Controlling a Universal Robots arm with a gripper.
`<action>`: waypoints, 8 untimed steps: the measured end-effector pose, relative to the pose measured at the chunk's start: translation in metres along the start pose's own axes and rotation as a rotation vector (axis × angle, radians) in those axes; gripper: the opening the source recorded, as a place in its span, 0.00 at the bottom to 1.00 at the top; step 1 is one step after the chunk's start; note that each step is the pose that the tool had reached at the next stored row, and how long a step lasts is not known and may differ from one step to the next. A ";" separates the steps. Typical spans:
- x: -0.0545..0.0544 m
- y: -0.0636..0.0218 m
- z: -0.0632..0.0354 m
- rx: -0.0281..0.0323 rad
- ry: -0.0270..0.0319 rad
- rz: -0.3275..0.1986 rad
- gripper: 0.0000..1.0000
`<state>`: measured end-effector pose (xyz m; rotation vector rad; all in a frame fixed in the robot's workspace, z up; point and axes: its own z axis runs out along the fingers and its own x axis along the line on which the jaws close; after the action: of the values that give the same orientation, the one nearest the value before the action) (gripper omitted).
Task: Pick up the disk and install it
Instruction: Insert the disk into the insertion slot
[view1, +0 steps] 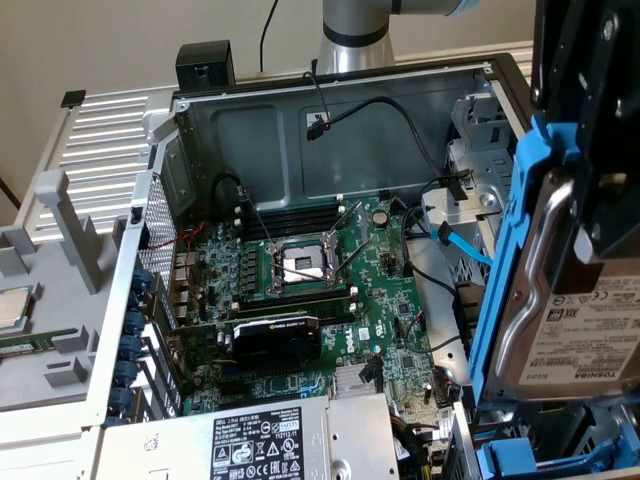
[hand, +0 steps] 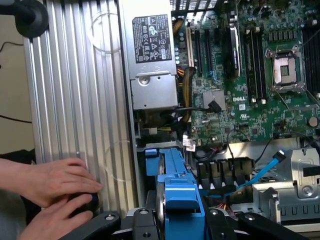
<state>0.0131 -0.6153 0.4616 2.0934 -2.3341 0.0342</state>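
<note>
The disk (view1: 585, 335) is a silver drive with a white label, clipped in a bright blue carrier (view1: 512, 250). It hangs upright at the exterior view's right, above the open computer case. My gripper (view1: 590, 230) is shut on it from above, its black fingers (view1: 600, 120) lying over the drive's upper part. In the wrist view the blue carrier (hand: 181, 202) sits on edge between my gripper's (hand: 175, 222) black fingers (hand: 220, 225), over the case's front corner beside the drive bays (hand: 292, 197).
The case lies open with the motherboard (view1: 330, 300), processor socket (view1: 300, 265) and power supply (view1: 290, 440) exposed. A blue cable (view1: 468, 248) runs near the metal drive cage (view1: 470, 190). Another blue carrier (view1: 545, 458) sits below the disk. A person's hands (hand: 52, 192) rest on the ribbed panel (hand: 75, 100).
</note>
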 end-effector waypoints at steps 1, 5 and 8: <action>0.000 -0.0001 0.0009 0.0002 -0.0001 -0.001 0.37; 0.000 -0.0012 0.0036 0.0014 -0.0005 -0.013 0.37; -0.001 -0.0013 0.0055 0.0032 -0.0007 -0.024 0.37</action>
<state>0.0146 -0.6148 0.4561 2.1229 -2.3105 0.0371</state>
